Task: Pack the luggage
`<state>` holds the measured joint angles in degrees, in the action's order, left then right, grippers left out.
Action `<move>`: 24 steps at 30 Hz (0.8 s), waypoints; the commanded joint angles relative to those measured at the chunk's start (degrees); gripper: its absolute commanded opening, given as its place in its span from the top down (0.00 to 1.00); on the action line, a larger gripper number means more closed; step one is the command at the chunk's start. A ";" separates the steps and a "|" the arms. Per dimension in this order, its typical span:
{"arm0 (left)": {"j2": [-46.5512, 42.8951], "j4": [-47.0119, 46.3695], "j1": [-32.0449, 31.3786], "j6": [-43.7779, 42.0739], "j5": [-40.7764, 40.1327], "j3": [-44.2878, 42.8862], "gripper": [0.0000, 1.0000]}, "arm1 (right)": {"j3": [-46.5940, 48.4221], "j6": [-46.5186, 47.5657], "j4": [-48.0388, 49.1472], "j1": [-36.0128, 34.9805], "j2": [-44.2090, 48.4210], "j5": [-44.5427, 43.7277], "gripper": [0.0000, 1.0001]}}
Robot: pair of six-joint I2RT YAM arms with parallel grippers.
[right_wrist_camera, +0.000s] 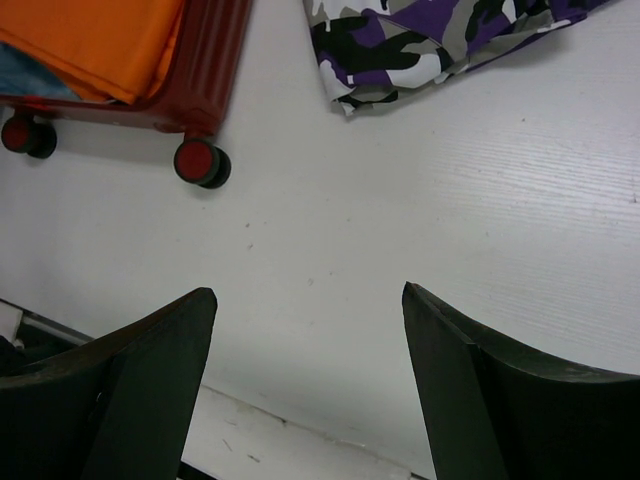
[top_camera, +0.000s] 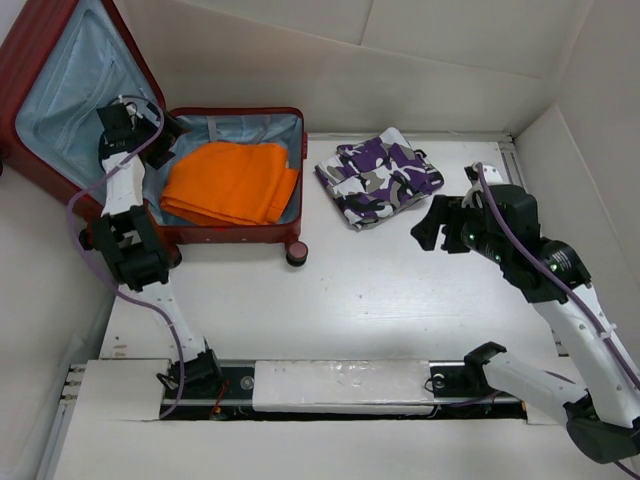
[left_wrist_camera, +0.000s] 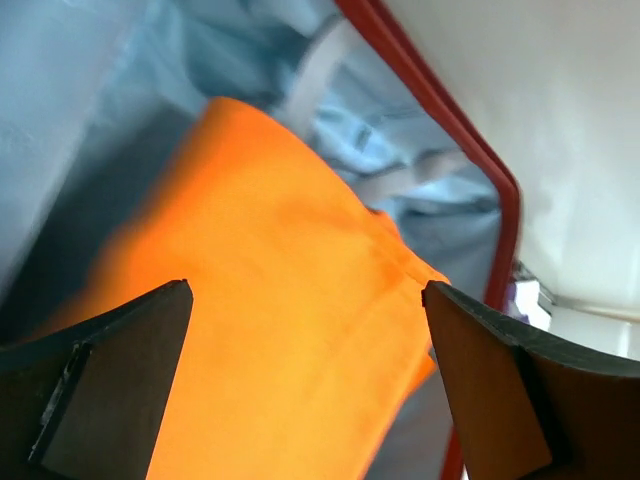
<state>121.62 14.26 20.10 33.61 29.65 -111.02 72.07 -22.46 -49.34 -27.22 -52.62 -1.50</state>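
The right tool (right_wrist_camera: 310,295) hangs over the worktop (top_camera: 380,300) at the right, jaws apart, holding nothing. Farther back lies a folded purple camouflage cloth (top_camera: 380,178), just beside the red suitcase (top_camera: 235,236), which lies open at the far left, lid (top_camera: 30,60) raised. A folded orange cloth (top_camera: 230,182) lies inside it; the left tool (left_wrist_camera: 307,288) hangs above that cloth, jaws wide and empty.

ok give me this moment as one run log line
left gripper: open over orange cloth in luggage | right gripper: open, empty, above table | camo cloth: on table beside luggage, not packed
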 commanded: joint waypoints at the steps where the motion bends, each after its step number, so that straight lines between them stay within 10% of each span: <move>1: -13.85 -5.21 -2.42 -0.64 0.51 2.73 0.00 | -1.40 -0.31 3.46 -0.73 0.50 -1.58 0.19; 6: -27.74 -0.92 -16.89 -6.17 -11.78 8.53 0.02 | -3.77 -0.31 4.69 -0.73 2.52 -2.11 0.19; 9: -33.11 0.42 -35.78 -6.37 -23.09 15.11 0.06 | -3.78 -0.92 4.69 -0.73 4.01 -2.72 0.31; 15: -29.27 -5.56 -55.76 13.74 -34.47 27.36 0.11 | -2.73 -1.54 0.13 -0.20 7.70 -6.49 0.79; 24: -5.46 2.61 -62.21 27.99 -47.66 10.40 0.13 | -5.18 -3.12 -4.53 -0.20 15.43 -3.08 0.36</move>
<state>115.18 14.55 -43.18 52.88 -11.35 -96.03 67.53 -24.99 -52.31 -27.44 -39.55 -6.39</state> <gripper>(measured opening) 0.889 0.601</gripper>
